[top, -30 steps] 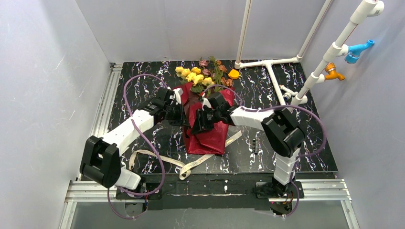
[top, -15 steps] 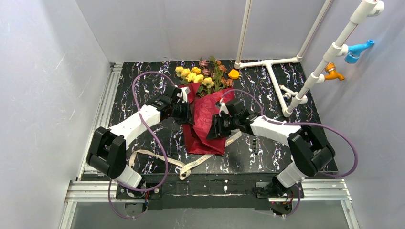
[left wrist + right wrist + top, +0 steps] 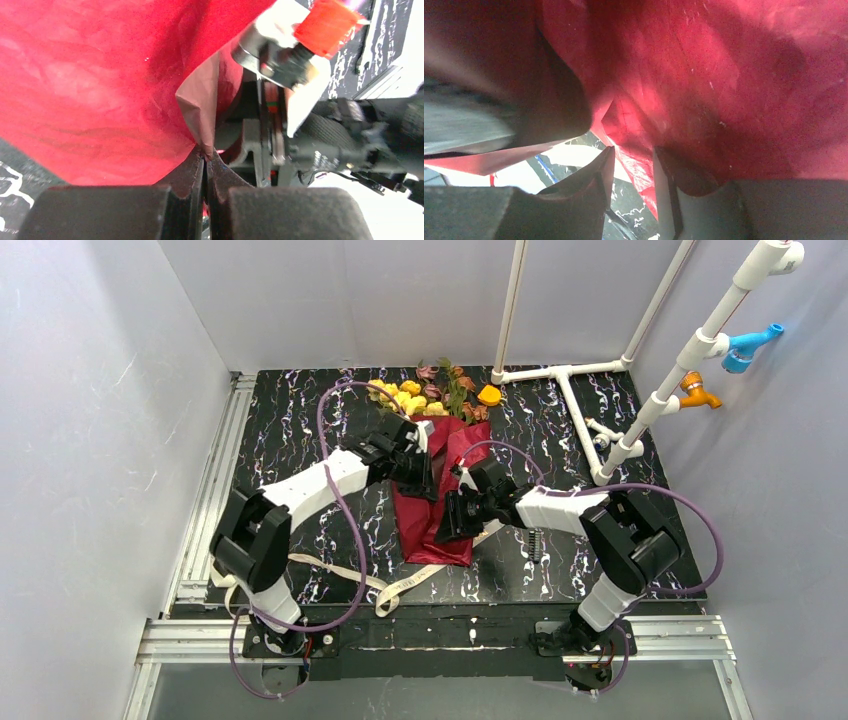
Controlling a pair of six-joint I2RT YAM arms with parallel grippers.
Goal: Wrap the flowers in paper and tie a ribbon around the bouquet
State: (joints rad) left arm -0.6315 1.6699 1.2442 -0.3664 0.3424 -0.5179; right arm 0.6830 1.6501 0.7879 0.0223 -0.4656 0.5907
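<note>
My left claw (image 3: 205, 157) is clamped fully shut, its two tips pinching a thin edge of the paper (image 3: 428, 540). That edge shows the duller maroon side, and the bright red face bulges away to the left of the wrist view. From overhead, this claw sits at the upper left flank of the paper, just below the blooms.

My right claw (image 3: 634, 155) stands part-way open. A creased fold of red paper hangs between its fingers and touches the right-hand one. I see worktop (image 3: 300, 420) through the gap beside the other finger, so nothing is gripped there. Overhead, this claw is against the paper's right side, lower down than the left one.

The paper lies in the middle of the black marbled worktop, folded into a long narrow shape that runs from the near side toward the far side. The flowers (image 3: 408, 398) poke out of its far end, the yellow heads to the left and the pink-brown ones with leaves behind them. Their stems are hidden under the red sheet.

The ribbon (image 3: 340, 575) lies loose on the worktop near my arm bases, curling from the left and passing under the paper's near tip. A small orange cap (image 3: 489, 395) sits just right of the blooms.
</note>
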